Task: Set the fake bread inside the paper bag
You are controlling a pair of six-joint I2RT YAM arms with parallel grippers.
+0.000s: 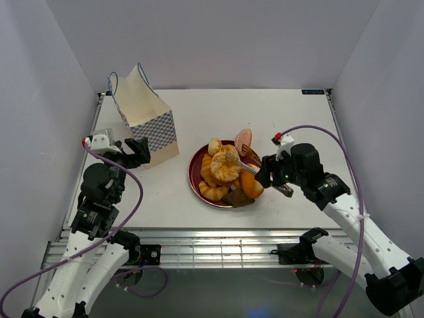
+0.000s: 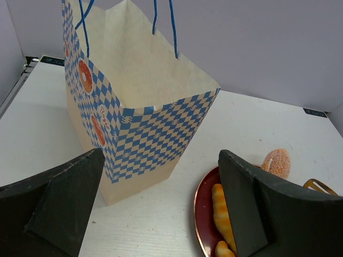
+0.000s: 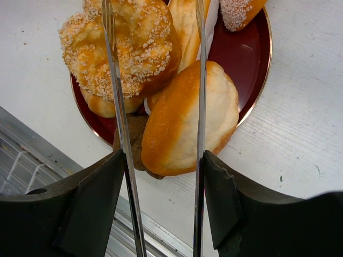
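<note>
The fake bread (image 1: 225, 169) is heaped on a dark red plate (image 1: 195, 177). In the right wrist view a sugar-crusted bun (image 3: 128, 48) lies beside an oblong golden roll (image 3: 187, 123), above a dark brown piece (image 3: 134, 144). A pinkish bun (image 1: 243, 138) leans at the plate's far rim. My right gripper (image 1: 268, 173) is closing on metal tongs (image 3: 115, 96). The tongs' arms stand apart over the pile and their tips are cut off. The paper bag (image 1: 142, 119) stands upright with its mouth open at the back left. My left gripper (image 1: 140, 151) is open just in front of it, holding nothing.
The bag's blue cord handles (image 2: 161, 21) rise above its mouth. White walls close in the table on three sides. A metal rail (image 1: 218, 248) runs along the near edge, just below the plate (image 3: 252, 48) in the right wrist view.
</note>
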